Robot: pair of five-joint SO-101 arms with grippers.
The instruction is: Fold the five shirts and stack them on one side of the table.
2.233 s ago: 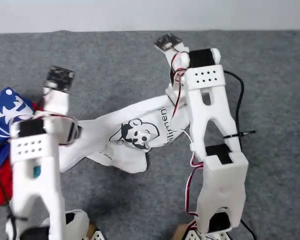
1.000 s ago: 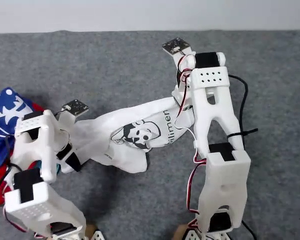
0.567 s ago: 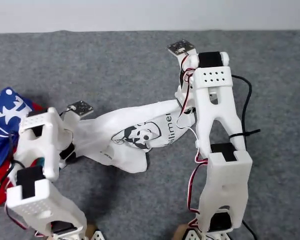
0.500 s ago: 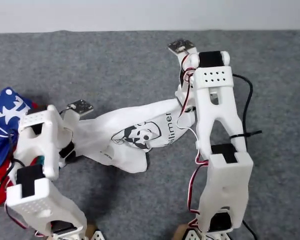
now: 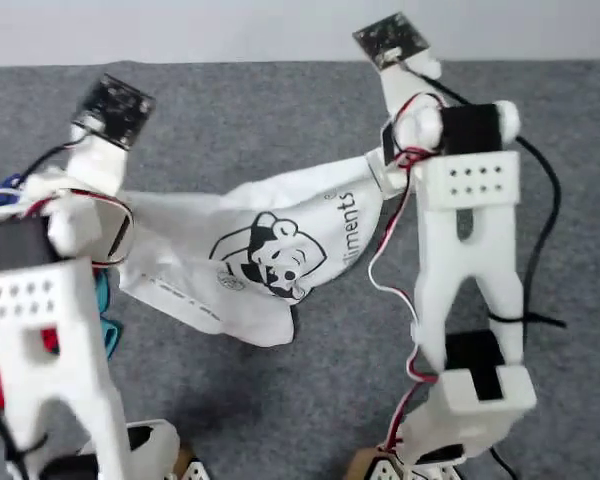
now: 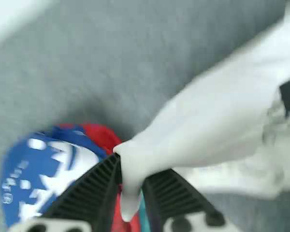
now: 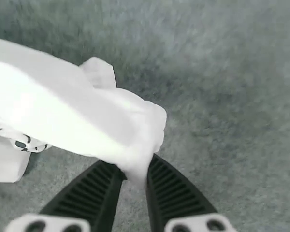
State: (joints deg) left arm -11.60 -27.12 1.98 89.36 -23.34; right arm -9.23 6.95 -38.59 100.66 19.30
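A white shirt with a black cartoon print hangs stretched between the two arms above the grey table; its lower part still droops toward the table. My left gripper is shut on one end of the white shirt. My right gripper is shut on the other end of the white shirt. In the high view the left arm holds the shirt's left end and the right arm its right end.
A pile of blue and red shirts lies at the table's left edge, partly hidden by the left arm; a teal bit shows there. Bare grey table stretches to the right and at the back.
Both arms have risen and lifted the white shirt, pulling it taut and wider between them. The left arm swung up from its low, bent pose.
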